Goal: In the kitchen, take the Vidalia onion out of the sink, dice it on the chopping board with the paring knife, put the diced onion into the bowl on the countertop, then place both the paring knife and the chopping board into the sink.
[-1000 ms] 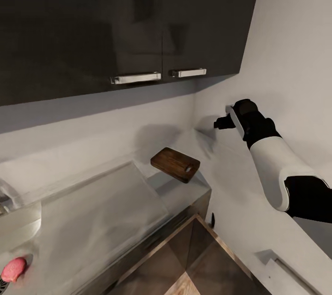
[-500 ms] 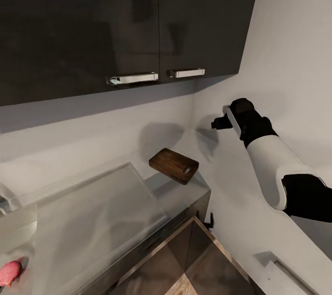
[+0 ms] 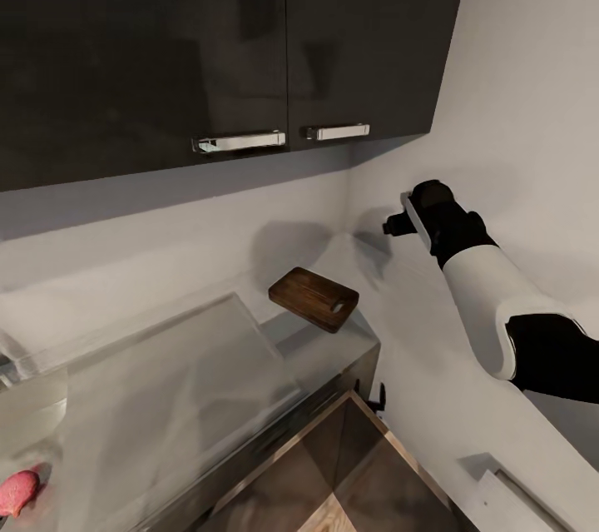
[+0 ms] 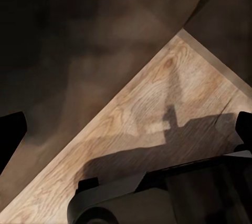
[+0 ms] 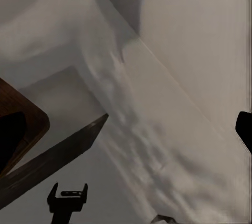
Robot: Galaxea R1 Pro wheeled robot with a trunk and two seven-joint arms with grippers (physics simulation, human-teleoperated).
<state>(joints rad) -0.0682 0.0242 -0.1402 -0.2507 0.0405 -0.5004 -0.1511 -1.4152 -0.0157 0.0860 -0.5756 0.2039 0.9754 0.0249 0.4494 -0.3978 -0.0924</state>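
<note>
The right gripper (image 3: 391,226) hangs raised in the corner near the pale wall, above the far end of the countertop (image 3: 324,349); in the right wrist view its two dark fingertips (image 5: 244,129) sit at opposite edges of the picture, so the jaws stand wide apart with nothing between them. The left gripper (image 4: 126,129) is likewise spread, fingertips at both edges, empty, aimed down at a wood-grain floor (image 4: 157,108). Below and left of the right gripper lies the chopping board (image 3: 314,297), dark brown wood with rounded corners and a slot handle hole at its near end, flat on the glossy grey worktop. The onion (image 3: 17,492), a small pinkish-red lump, sits far to the left in the steel sink (image 3: 37,407), well apart from both grippers. The step in hand looks like getting to the onion, so the robot should probably turn toward the basin, lower an open gripper straight over the ball and close gently, since a round smooth thing may roll off steel.
</note>
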